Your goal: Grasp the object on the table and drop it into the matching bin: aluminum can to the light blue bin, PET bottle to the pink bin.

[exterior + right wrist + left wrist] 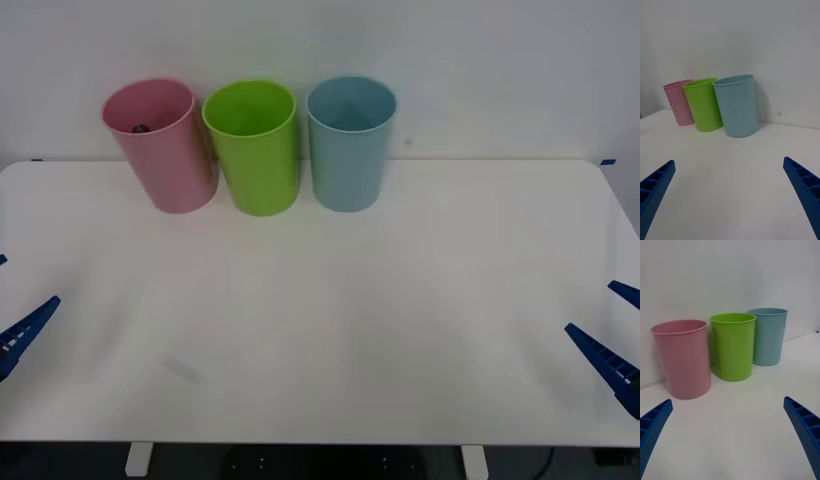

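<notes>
From the front view, three bins stand in a row at the far edge of the white tabletop: the pink bin on the robot's left, a lime green bin touching it in the middle, and the light blue bin just beside that. Looking down into the pink bin, a small dark spot sits low against its inner wall; I judge this to be the black cap of the PET bottle, so the drop looks already made. The left claw sits at the near left edge and the right claw at the near right edge, both raised and well apart from the bins, most likely parked out of the way.

In the right wrist view, the right claw has its blue ribbed fingers spread wide with nothing between them. The light blue bin is nearest, the rims seen side-on, so no bin's bottom is visible here.

In the left wrist view, the left claw is likewise spread and holding nothing. The pink bin is nearest and leans slightly, a tilt the front view also hints at.
</notes>
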Motion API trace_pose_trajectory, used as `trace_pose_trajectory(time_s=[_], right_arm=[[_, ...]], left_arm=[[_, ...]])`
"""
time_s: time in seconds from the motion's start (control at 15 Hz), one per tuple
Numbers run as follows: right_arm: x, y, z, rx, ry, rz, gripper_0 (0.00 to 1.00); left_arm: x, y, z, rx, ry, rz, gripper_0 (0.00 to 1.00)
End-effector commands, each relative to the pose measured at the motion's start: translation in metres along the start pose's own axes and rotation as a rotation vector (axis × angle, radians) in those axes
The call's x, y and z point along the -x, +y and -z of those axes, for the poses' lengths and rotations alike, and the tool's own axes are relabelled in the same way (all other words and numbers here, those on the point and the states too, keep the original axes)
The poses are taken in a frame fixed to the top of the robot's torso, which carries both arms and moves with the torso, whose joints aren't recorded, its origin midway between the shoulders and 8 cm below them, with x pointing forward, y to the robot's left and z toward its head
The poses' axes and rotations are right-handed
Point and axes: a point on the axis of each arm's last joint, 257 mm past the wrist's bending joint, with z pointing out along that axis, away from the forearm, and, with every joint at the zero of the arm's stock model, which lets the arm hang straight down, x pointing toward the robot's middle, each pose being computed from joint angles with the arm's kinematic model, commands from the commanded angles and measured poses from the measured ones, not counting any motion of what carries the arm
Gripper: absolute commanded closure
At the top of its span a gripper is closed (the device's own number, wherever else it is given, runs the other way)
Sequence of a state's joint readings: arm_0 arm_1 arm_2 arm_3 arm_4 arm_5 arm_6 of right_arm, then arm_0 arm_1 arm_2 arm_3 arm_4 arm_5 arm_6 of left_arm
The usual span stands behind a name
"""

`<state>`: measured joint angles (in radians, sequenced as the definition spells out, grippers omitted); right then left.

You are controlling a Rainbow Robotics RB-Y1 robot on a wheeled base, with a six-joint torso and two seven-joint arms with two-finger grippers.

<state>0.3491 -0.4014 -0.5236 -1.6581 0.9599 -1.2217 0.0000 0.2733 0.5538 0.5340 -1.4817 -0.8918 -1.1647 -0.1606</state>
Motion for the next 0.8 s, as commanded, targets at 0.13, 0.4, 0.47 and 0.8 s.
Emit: trace_pose_trajectory(time_s=[0.13,0.4,0.47,0.8], right_arm=[[0.0,0.0,0.0,0.0,0.0,0.0,0.0],[0.0,0.0,0.0,0.0,0.0,0.0,0.0],[0.0,0.0,0.0,0.0,0.0,0.0,0.0],[0.0,0.0,0.0,0.0,0.0,0.0,0.0]], left_arm=[[-0.007,-0.009,0.022,-0.011,0.017,0.028,0.0],[-0.011,-0.011,0.03,-0.006,0.032,0.035,0.0],[-0.013,-0.012,0.03,-0.008,0.036,0.036,0.0],[-0.02,-0.014,0.028,-0.017,0.059,0.031,0.0]])
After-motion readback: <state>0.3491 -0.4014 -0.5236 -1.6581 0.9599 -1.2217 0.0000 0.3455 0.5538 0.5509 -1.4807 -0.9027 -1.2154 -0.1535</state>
